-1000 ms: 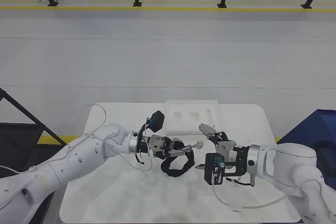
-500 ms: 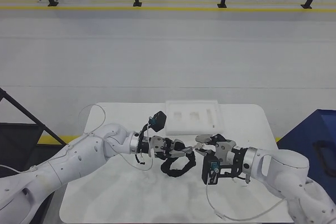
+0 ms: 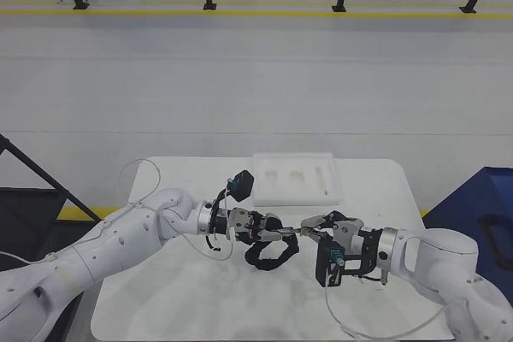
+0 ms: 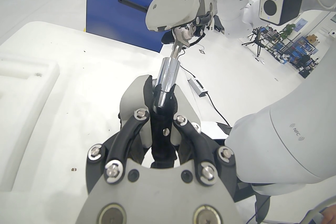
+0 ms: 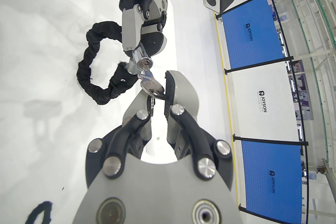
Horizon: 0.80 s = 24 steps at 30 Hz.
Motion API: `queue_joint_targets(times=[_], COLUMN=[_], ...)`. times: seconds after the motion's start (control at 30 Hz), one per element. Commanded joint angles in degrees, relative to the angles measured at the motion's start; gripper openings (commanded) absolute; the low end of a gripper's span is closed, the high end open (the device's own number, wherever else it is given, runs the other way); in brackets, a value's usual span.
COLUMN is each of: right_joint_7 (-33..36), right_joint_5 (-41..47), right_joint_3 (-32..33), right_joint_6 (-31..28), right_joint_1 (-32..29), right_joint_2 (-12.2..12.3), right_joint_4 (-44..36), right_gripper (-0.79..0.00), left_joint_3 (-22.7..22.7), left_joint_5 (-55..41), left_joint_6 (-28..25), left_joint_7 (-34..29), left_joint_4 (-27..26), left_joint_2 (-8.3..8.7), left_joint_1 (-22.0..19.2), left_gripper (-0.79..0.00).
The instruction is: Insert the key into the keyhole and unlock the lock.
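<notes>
Key (image 5: 152,87) and lock (image 3: 269,254) held end to end between two grippers over the table (image 3: 197,299).
The lock's chrome cylinder (image 4: 168,78) is clamped in the jaws of the left gripper (image 4: 160,93), and its black chain (image 5: 89,72) is looped beside it, on the side toward the robot. The key's head is at the tips of the parted jaws of the right gripper (image 5: 157,92), and its blade is set in the keyhole at the cylinder's free end; how deep cannot be told. The two grippers are set nose to nose near the table's middle. A white foam tray (image 3: 295,175) is laid at the table's far edge, well apart from both.
</notes>
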Motion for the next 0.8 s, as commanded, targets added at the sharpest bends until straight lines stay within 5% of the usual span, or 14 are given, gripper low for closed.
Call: queue_joint_targets(times=[0.0,0.17,0.27,0.6,0.77], right_joint_7=[1.1,5.6,7.7,13.2,16.3], right_joint_5=[1.5,6.5,9.3,19.3,24.5], right_joint_3=[0.0,-0.3,-0.5,-0.4,-0.4], right_joint_6=[-0.6,-1.8,-2.0,-0.8,0.3], right_joint_1=[0.1,0.8,1.3,1.6,1.6], right_joint_2=[0.0,-0.2,-0.3,-0.4,-0.4], right_joint_4=[0.2,0.8,0.9,1.5,2.0], right_gripper=[-0.702,-0.529,-0.536,-0.773,-0.785], left_joint_3=[0.0,0.0,0.0,0.0,0.0], left_joint_5=[0.3,1.2,1.7,3.5,4.1], left_joint_6=[0.0,0.0,0.0,0.0,0.0], left_joint_7=[0.2,1.0,1.5,2.9,3.3], left_joint_4=[0.0,0.2,0.3,0.4,0.5], left_joint_2=[-0.03,-0.11,-0.14,-0.31,-0.41], left_joint_1=[0.0,-0.1,-0.1,0.0,0.0], left_gripper=[-0.785,-0.785,-0.785,-0.785,-0.785])
